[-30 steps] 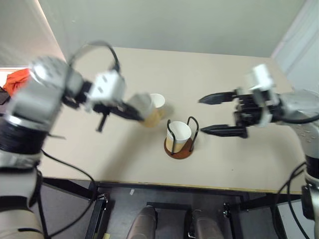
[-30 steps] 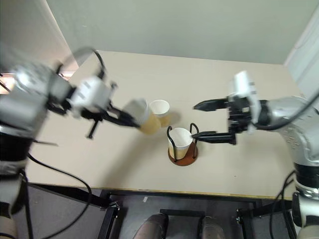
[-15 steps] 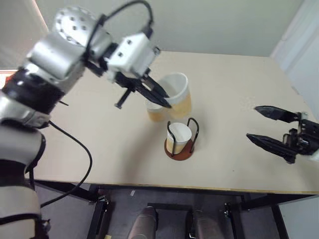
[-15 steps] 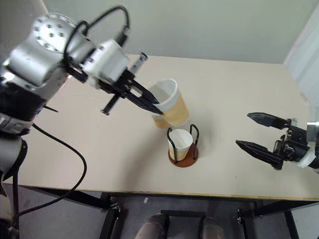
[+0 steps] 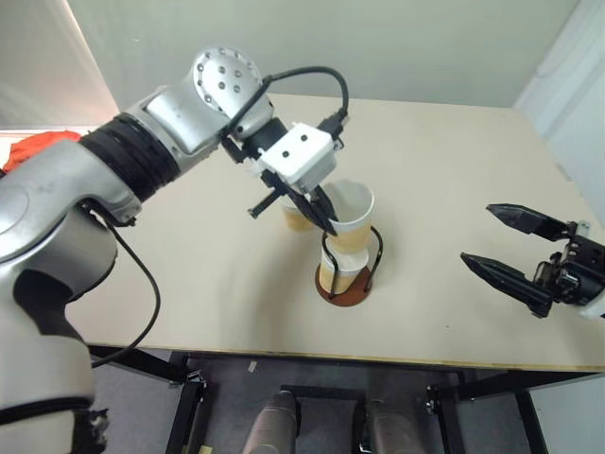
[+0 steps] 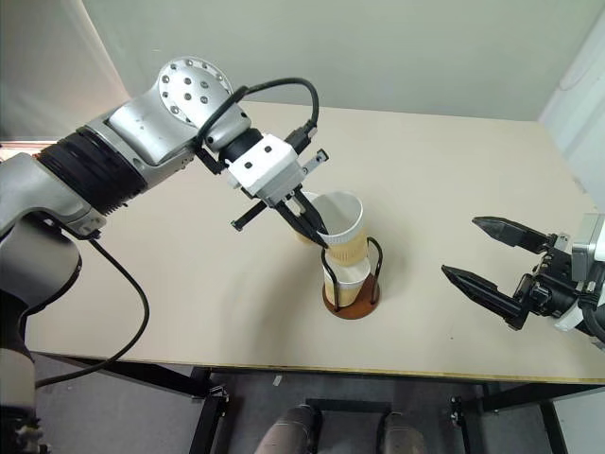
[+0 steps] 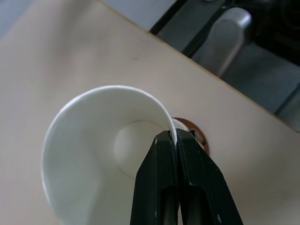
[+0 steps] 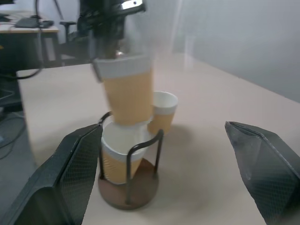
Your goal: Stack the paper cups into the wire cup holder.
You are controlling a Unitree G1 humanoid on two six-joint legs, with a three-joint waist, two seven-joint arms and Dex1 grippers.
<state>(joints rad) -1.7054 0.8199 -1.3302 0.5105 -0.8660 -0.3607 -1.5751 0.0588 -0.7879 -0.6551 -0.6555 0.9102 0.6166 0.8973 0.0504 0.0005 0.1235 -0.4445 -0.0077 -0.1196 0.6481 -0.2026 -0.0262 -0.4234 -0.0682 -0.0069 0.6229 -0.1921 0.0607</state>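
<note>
Right above the wire cup holder (image 6: 351, 284) I am holding a paper cup (image 6: 341, 228) by its rim in my left jaws (image 6: 319, 235), tipped slightly, bottom pointing into the cup already inside (image 8: 119, 157), while my right jaws (image 6: 492, 260) are standing spread well apart from it.

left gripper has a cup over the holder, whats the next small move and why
Probably lower it straight down. The left gripper pinches the rim of a cup whose bottom hangs just above the cup already in the holder, so it is not yet nested. The right gripper is open and well clear.

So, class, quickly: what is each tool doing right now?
Left tool: closed on the rim of a paper cup above the holder.
Right tool: open, empty.
</note>
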